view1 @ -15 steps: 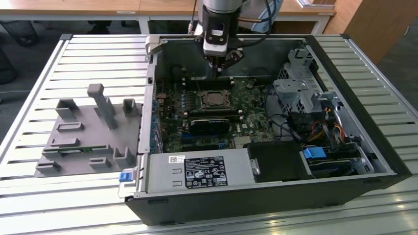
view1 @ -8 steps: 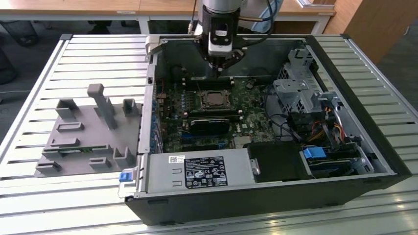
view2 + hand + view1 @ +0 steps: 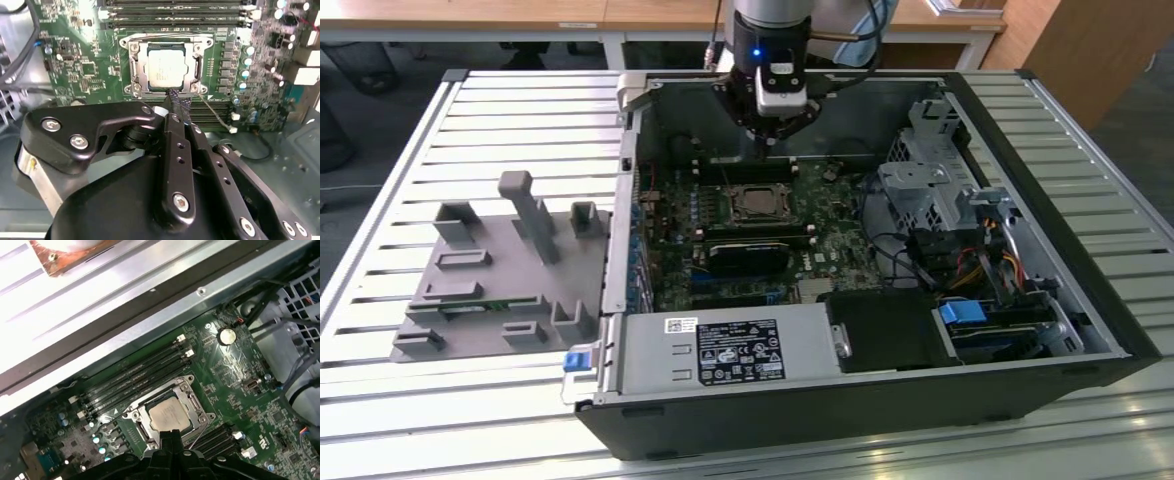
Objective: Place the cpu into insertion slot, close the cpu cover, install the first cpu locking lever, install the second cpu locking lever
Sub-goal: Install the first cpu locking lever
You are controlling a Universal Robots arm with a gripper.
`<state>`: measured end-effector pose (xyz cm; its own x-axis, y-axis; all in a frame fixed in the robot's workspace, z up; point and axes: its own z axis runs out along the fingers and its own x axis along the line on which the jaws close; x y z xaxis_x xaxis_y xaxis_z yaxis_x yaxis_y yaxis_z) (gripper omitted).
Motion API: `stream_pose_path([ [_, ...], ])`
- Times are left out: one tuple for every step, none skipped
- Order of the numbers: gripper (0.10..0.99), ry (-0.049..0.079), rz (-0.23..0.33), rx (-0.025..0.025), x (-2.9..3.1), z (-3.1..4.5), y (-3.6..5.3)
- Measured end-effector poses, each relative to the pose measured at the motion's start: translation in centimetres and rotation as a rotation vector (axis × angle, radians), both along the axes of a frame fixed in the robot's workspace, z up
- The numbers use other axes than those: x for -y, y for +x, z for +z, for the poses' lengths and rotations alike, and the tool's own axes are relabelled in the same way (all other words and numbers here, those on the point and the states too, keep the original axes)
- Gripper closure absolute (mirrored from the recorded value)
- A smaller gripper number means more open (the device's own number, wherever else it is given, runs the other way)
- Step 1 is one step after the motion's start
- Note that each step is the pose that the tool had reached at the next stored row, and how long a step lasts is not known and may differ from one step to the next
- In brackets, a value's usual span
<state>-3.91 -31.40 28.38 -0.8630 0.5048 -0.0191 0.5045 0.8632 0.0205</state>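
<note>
Slatted metal counter [image 3: 400,150], open computer case [image 3: 854,420] on top. The cpu [image 3: 165,67] sits in the insertion slot [image 3: 196,67], cpu cover [image 3: 140,67] down around it. My claw [image 3: 175,99] hangs at the slot's edge, pinched together, nothing visibly in it. A thin locking lever [image 3: 218,116] juts loose just beside it. If I come in off-line, I reckon the tips skid off that wire onto the motherboard [image 3: 80,65].

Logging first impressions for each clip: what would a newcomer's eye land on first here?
The open computer case on the slatted table, with the gripper hanging over its green board. In the second wrist view, the silvery chip sits framed by the metal cover, just beyond the gripper.
</note>
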Motion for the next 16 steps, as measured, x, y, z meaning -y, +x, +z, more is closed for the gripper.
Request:
stream_pose_path([
  [0.98, 0.0, 0.019, 0.0, 0.0, -0.01, 0.0],
  [0.98, 0.0, 0.038, 0.0, 0.0, -0.01, 0.0],
  [0.98, 0.0, 0.056, 0.0, 0.0, -0.02, 0.0],
  [0.98, 0.0, 0.073, -0.0001, 0.0, -0.04, 0.0],
  [0.98, 0.0, 0.091, 0.0, 0.0, -0.06, 0.0],
  [0.98, 0.0, 0.109, 0.0, 0.0, -0.08, 0.0],
  [0.98, 0.0, 0.127, 0.0, 0.0, -0.1, 0.0],
  [0.98, 0.0, 0.147, 0.0, 0.0, -0.13, 0.0],
  [0.98, 0.0, 0.165, 0.0, 0.0, -0.15, 0.0],
  [0.98, 0.0, 0.183, 0.0, 0.0, -0.17, 0.0],
  [0.98, 0.0, 0.2, -0.0001, 0.0, -0.19, 0.0],
  [0.98, 0.0, 0.219, 0.0, 0.0, -0.22, 0.0],
  [0.98, 0.0, 0.236, -0.0001, 0.0, -0.24, 0.0],
  [0.98, 0.0, 0.256, 0.0, 0.0, -0.27, 0.0],
  [0.98, 0.0, 0.274, 0.0, 0.0, -0.29, 0.0],
  [0.98, 0.0, 0.291, -0.0001, 0.0, -0.31, 0.0],
])
